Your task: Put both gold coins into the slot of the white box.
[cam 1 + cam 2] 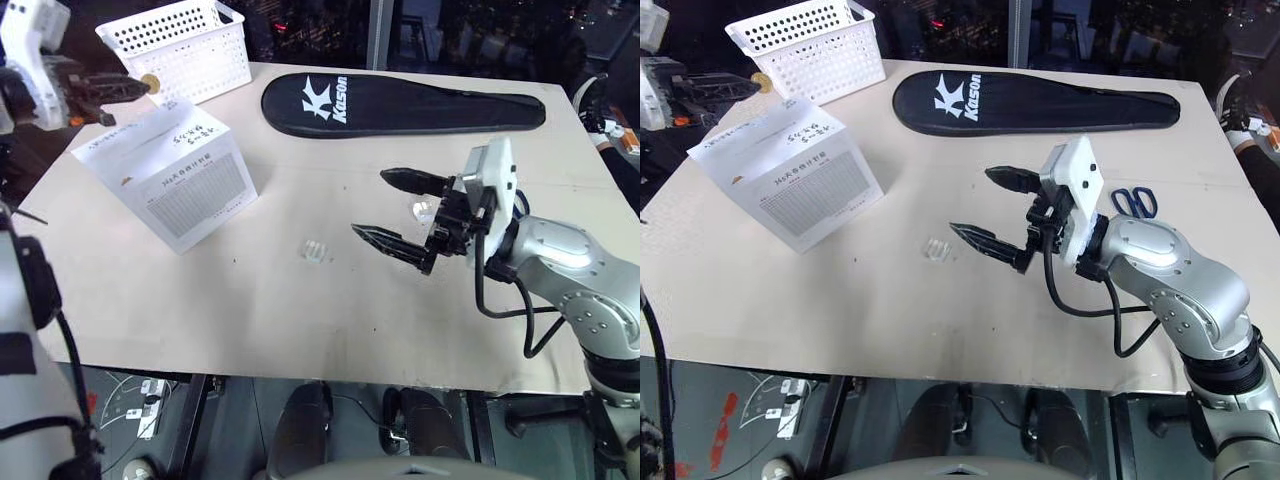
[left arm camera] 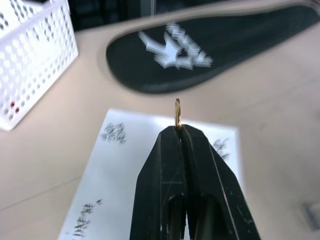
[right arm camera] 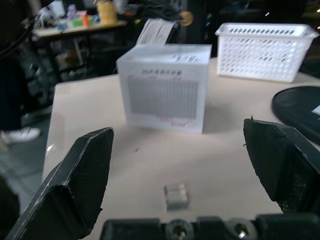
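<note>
Gold coin (image 1: 150, 82) pinched in clenched left gripper (image 1: 143, 88), held above white box (image 1: 165, 175). White basket (image 1: 180, 45) just behind box. Right gripper (image 1: 395, 210) spread wide, empty, over table (image 1: 300, 330); clear holder (image 1: 315, 250) nearby, black racket case (image 1: 400, 103) beyond.

left gripper (image 1: 140, 88) raised with jaws pinched together, right gripper (image 1: 392, 209) held level with jaws spread wide.

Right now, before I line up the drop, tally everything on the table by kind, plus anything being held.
White box: 1
White basket: 1
Black racket cover: 1
Clear holders: 2
Blue-handled scissors: 1
Gold coin, pinched in the left end effector: 1
Total: 7
</note>
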### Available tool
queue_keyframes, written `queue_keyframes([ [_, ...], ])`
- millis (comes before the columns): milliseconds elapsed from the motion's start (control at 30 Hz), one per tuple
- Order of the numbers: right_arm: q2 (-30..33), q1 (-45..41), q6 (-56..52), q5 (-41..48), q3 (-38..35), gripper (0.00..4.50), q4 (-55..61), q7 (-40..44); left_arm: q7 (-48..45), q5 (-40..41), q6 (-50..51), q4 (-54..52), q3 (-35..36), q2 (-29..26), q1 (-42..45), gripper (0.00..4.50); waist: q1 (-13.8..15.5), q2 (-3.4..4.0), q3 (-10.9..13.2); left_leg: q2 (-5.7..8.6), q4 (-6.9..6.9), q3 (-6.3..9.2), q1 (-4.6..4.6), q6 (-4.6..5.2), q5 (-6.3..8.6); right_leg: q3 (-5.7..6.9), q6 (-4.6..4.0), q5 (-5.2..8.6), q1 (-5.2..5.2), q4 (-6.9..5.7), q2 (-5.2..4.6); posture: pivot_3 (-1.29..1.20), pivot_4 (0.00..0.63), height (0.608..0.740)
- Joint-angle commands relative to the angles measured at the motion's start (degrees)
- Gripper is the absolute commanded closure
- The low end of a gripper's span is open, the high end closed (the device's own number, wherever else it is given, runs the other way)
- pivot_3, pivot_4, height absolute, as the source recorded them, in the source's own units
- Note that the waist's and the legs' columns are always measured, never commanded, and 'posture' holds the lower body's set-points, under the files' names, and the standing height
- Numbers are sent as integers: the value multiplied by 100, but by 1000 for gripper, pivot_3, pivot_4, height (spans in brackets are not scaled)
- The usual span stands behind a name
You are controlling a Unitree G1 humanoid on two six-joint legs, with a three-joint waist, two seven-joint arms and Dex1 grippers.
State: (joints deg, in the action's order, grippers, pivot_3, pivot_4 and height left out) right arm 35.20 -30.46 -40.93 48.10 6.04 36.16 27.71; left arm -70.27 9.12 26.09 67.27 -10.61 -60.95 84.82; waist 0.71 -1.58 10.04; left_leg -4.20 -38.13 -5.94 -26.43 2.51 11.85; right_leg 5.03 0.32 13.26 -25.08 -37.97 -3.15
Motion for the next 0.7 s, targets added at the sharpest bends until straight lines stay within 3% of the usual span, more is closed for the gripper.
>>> queue_keyframes([
  [33,74,-49,13,84,-237,0,308,179,-144,-520,-556,448,32,-12,325,4462,-23,0,0,-1,-2,0,-16,-1,-1,-3,0,-1,-15,-2,1,0,150,740],
  [700,144,-186,-90,14,-327,0,252,617,-760,-1592,-885,715,264,-239,11,4462,-126,-4,1,-4,-24,-2,-24,0,-2,-9,1,-2,-28,-33,0,0,150,740],
])
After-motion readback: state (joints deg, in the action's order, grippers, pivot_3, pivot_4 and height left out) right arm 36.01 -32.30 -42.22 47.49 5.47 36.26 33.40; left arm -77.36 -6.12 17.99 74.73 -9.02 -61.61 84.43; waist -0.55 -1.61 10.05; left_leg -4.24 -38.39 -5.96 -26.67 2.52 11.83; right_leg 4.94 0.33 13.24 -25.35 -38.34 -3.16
